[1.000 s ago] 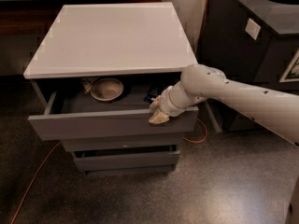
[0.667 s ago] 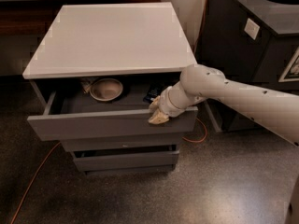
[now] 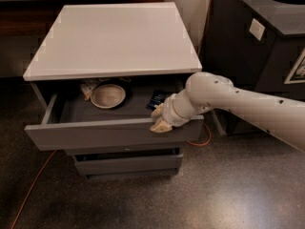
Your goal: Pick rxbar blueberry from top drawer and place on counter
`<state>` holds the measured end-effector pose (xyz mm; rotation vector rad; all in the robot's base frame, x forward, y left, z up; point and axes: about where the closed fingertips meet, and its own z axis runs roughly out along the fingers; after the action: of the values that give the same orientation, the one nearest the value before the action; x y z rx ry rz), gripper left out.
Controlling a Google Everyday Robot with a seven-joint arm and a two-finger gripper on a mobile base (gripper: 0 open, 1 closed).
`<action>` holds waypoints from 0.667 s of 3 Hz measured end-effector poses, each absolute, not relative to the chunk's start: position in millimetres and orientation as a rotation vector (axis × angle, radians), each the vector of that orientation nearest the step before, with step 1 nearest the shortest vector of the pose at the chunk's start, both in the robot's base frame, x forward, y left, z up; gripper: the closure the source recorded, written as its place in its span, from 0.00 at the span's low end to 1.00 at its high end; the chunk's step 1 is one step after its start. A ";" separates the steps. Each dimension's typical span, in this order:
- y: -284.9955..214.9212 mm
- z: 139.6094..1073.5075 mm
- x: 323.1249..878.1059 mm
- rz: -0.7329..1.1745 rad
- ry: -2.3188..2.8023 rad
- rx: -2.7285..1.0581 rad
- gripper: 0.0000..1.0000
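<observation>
The top drawer [image 3: 109, 132] of the grey cabinet is pulled open. The rxbar blueberry [image 3: 156, 99], a small dark blue bar, lies on the drawer floor at the right. My gripper [image 3: 158, 119] sits at the drawer's front edge on the right, just in front of the bar. Its fingers [image 3: 160, 126] are apart, with one tip inside the drawer and one over the front panel. The white counter [image 3: 114, 37] is the cabinet's top, directly above the drawer.
A tan bowl [image 3: 108, 95] and a crinkled snack bag [image 3: 88, 87] lie in the drawer's left half. Two lower drawers [image 3: 126, 163] are shut. A dark counter with a round hole [image 3: 267, 27] stands at the right. An orange cable [image 3: 28, 190] runs along the floor.
</observation>
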<state>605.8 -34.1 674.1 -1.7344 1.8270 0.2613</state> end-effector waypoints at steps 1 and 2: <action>-34.1 674.1 605.8 0.261 1.827 -1.734 0.75; -32.0 680.5 581.5 0.242 1.834 -1.713 0.75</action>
<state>581.5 -32.0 680.5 -1.7131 1.8336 0.2422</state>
